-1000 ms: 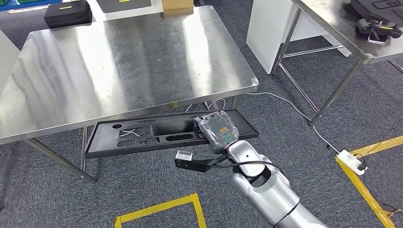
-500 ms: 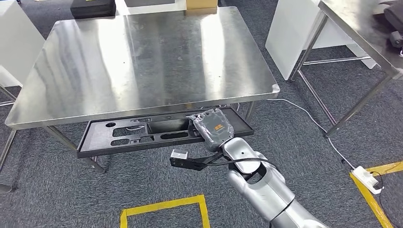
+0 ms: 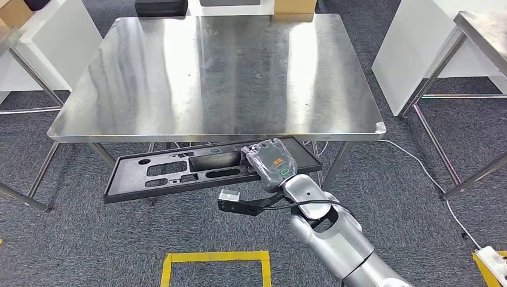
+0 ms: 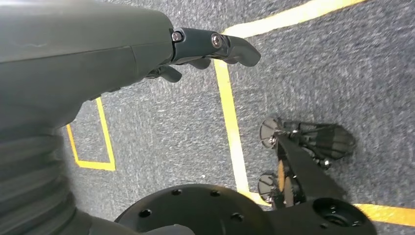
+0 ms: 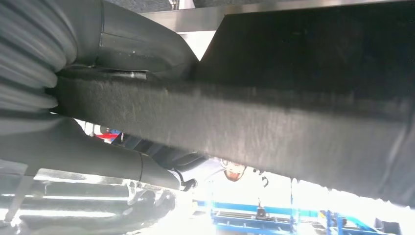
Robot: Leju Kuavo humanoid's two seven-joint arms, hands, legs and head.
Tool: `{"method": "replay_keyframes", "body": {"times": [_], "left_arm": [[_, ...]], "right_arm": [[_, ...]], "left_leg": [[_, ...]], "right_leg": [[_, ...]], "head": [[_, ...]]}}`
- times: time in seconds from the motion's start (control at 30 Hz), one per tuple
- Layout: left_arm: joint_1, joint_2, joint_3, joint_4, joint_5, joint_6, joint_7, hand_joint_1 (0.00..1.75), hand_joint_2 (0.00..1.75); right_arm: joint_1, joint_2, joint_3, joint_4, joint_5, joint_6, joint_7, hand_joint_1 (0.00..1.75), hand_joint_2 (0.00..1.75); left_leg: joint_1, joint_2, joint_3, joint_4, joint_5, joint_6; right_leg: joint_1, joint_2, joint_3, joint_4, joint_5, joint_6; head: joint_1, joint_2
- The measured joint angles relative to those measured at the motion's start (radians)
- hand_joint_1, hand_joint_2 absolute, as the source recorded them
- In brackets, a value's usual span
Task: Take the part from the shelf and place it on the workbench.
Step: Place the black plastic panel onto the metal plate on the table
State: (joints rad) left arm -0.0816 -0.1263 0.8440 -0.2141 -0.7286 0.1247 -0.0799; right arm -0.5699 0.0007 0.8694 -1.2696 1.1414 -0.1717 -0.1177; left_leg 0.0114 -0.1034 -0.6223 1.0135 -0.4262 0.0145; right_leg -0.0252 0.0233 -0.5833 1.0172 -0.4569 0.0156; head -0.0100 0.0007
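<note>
My right hand (image 3: 272,162) grips a long flat black part (image 3: 173,173) with several cutouts by its right end. The part hangs level in front of the steel workbench (image 3: 227,72), lower than the tabletop and just at its near edge. In the right wrist view the part's felt-like edge (image 5: 244,122) runs across the picture, clamped between the thumb (image 5: 137,44) and the fingers (image 5: 98,166). My left hand (image 4: 210,41) hangs over the carpet and holds nothing.
A black case (image 3: 160,7) and a cardboard box (image 3: 293,7) sit past the workbench's far edge. A white cabinet (image 3: 418,54) and another steel table (image 3: 484,24) stand to the right. Yellow floor tape (image 3: 215,258) lies before me, a power strip (image 3: 491,258) at the right.
The whole picture has shifted, so the camera has moved: the workbench now lies squarely ahead. My right hand keeps its hold on the black part.
</note>
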Motion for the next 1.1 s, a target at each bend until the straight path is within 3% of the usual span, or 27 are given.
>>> {"method": "replay_keyframes", "body": {"times": [0.07, 0.13, 0.2, 0.23, 0.27, 0.3, 0.37, 0.4, 0.47, 0.53, 0.6, 0.67, 0.7, 0.73, 0.8, 0.87, 0.93, 1.03, 1.1], "left_arm": [[0.0, 0.0, 0.001, 0.0, 0.0, 0.002, 0.001, 0.0, 1.75], [-0.001, 0.0, 0.003, 0.0, 0.0, 0.004, 0.001, 0.0, 1.75], [-0.002, 0.0, 0.007, 0.0, 0.0, 0.006, 0.001, 0.0, 1.75], [-0.001, 0.0, 0.008, 0.0, 0.0, 0.006, 0.001, 0.0, 1.75], [-0.001, 0.0, 0.009, 0.0, 0.0, 0.007, 0.0, 0.0, 1.75], [-0.001, 0.0, 0.01, 0.0, -0.001, 0.007, -0.001, 0.0, 1.75], [-0.002, 0.0, 0.01, 0.0, -0.001, 0.004, -0.005, 0.0, 1.75], [-0.003, 0.0, 0.01, 0.0, -0.002, 0.002, -0.008, 0.0, 1.75], [-0.003, 0.0, 0.011, 0.0, -0.002, -0.004, -0.013, 0.0, 1.75], [-0.003, 0.0, 0.012, 0.0, -0.001, -0.006, -0.014, 0.0, 1.75], [-0.004, -0.002, 0.013, 0.0, 0.001, -0.01, -0.018, 0.0, 1.75], [-0.006, -0.002, 0.014, 0.0, 0.006, -0.017, -0.024, 0.0, 1.75], [-0.006, -0.003, 0.015, 0.0, 0.008, -0.02, -0.028, 0.0, 1.75], [-0.006, -0.003, 0.016, 0.0, 0.01, -0.022, -0.03, 0.0, 1.75], [-0.006, -0.004, 0.017, 0.0, 0.011, -0.023, -0.033, 0.0, 1.75], [-0.006, -0.005, 0.017, 0.0, 0.011, -0.021, -0.033, 0.0, 1.75], [-0.005, -0.005, 0.018, 0.0, 0.011, -0.016, -0.033, 0.0, 1.75], [-0.004, -0.004, 0.018, 0.0, 0.012, -0.009, -0.031, 0.0, 1.75], [-0.004, -0.003, 0.02, 0.0, 0.012, -0.008, -0.031, 0.0, 1.75]], "right_arm": [[-0.003, 0.004, 0.0, 0.0, -0.001, 0.0, -0.002, 1.73, 1.75], [-0.003, 0.005, 0.0, 0.001, -0.002, 0.0, -0.005, 1.73, 1.75], [-0.003, 0.004, 0.001, 0.002, -0.003, 0.0, -0.006, 1.73, 1.75], [-0.003, 0.004, 0.001, 0.003, -0.003, 0.0, -0.007, 1.73, 1.75], [-0.003, 0.004, 0.001, 0.003, -0.003, 0.0, -0.007, 1.73, 1.75], [-0.004, 0.005, 0.0, 0.003, -0.004, 0.0, -0.007, 1.73, 1.75], [-0.007, 0.006, -0.001, 0.003, -0.005, 0.0, -0.007, 1.73, 1.75], [-0.009, 0.007, -0.002, 0.003, -0.006, 0.0, -0.007, 1.73, 1.75], [-0.011, 0.007, -0.004, 0.003, -0.007, -0.001, -0.007, 1.73, 1.75], [-0.012, 0.008, -0.008, 0.002, -0.007, -0.001, -0.007, 1.73, 1.75], [-0.014, 0.006, -0.01, 0.002, -0.007, -0.001, -0.007, 1.73, 1.75], [-0.011, 0.002, -0.01, 0.002, -0.006, -0.002, -0.007, 1.73, 1.75], [-0.008, -0.001, -0.01, 0.003, -0.004, -0.002, -0.007, 1.73, 1.75], [-0.005, -0.004, -0.01, 0.003, -0.003, -0.002, -0.007, 1.73, 1.75], [-0.003, -0.008, -0.01, 0.003, -0.002, -0.002, -0.007, 1.73, 1.75], [-0.004, -0.009, -0.01, 0.003, -0.001, -0.002, -0.008, 1.73, 1.75], [-0.004, -0.009, -0.01, 0.003, -0.001, -0.003, -0.008, 1.73, 1.75], [-0.004, -0.007, -0.016, 0.004, -0.003, -0.006, -0.004, 1.73, 1.75], [-0.011, -0.001, -0.03, 0.015, -0.004, -0.021, 0.012, 1.73, 1.75]], "left_leg": [[0.001, 0.04, -0.024, 0.058, -0.035, -0.01], [0.003, 0.084, -0.086, 0.186, -0.096, -0.019], [0.005, 0.098, -0.139, 0.278, -0.121, -0.023], [0.006, 0.1, -0.139, 0.271, -0.105, -0.022], [0.006, 0.102, -0.121, 0.229, -0.076, -0.02], [0.006, 0.106, -0.085, 0.156, -0.039, -0.016], [0.0, 0.116, -0.024, 0.04, 0.001, -0.006], [-0.004, 0.119, -0.008, 0.01, 0.007, -0.001], [-0.01, 0.114, -0.005, 0.002, 0.003, 0.009], [-0.006, 0.109, 0.005, -0.011, 0.008, 0.02], [-0.001, 0.105, 0.014, -0.021, 0.012, 0.03], [-0.002, 0.096, 0.015, -0.021, 0.012, 0.035], [-0.002, 0.091, 0.015, -0.021, 0.011, 0.036], [-0.002, 0.085, 0.016, -0.02, 0.01, 0.036], [-0.002, 0.076, 0.02, -0.019, 0.008, 0.033], [-0.006, 0.069, 0.022, -0.016, 0.002, 0.025], [-0.009, 0.066, 0.021, -0.014, -0.002, 0.015], [-0.002, 0.071, 0.016, 0.0, -0.013, 0.001], [0.001, 0.084, -0.018, 0.077, -0.058, -0.01]], "right_leg": [[-0.004, -0.014, 0.007, -0.004, 0.0, -0.013], [0.0, -0.029, 0.011, -0.004, -0.004, -0.021], [0.004, -0.046, 0.013, -0.004, -0.008, -0.025], [0.005, -0.052, 0.014, -0.004, -0.009, -0.026], [0.006, -0.056, 0.016, -0.004, -0.011, -0.025], [0.006, -0.059, 0.018, -0.004, -0.013, -0.024], [0.011, -0.064, 0.022, -0.004, -0.018, -0.019], [0.013, -0.066, 0.023, -0.004, -0.02, -0.015], [0.015, -0.071, 0.025, -0.009, -0.021, -0.005], [0.017, -0.066, 0.02, 0.005, -0.032, 0.003], [0.017, -0.047, -0.022, 0.094, -0.073, 0.0], [0.015, -0.033, -0.096, 0.234, -0.123, -0.005], [0.015, -0.031, -0.123, 0.277, -0.132, -0.002], [0.015, -0.03, -0.131, 0.281, -0.123, 0.005], [0.012, -0.029, -0.087, 0.171, -0.064, 0.023], [0.009, -0.027, -0.027, 0.035, -0.007, 0.028], [0.01, -0.025, -0.007, -0.009, 0.009, 0.016], [0.006, -0.025, -0.002, -0.012, 0.013, -0.005], [0.002, -0.026, 0.004, -0.014, 0.013, -0.015]], "head": [[-0.006, 0.0], [-0.012, 0.0], [-0.012, 0.0], [-0.012, 0.0], [-0.012, 0.0], [-0.012, 0.0], [-0.011, 0.0], [-0.011, 0.0], [-0.011, 0.0], [-0.01, 0.0], [-0.005, 0.0], [-0.002, 0.0], [-0.002, 0.0], [-0.001, 0.0], [-0.001, 0.0], [-0.001, 0.0], [-0.001, 0.0], [-0.002, 0.0], [-0.006, 0.0]]}}
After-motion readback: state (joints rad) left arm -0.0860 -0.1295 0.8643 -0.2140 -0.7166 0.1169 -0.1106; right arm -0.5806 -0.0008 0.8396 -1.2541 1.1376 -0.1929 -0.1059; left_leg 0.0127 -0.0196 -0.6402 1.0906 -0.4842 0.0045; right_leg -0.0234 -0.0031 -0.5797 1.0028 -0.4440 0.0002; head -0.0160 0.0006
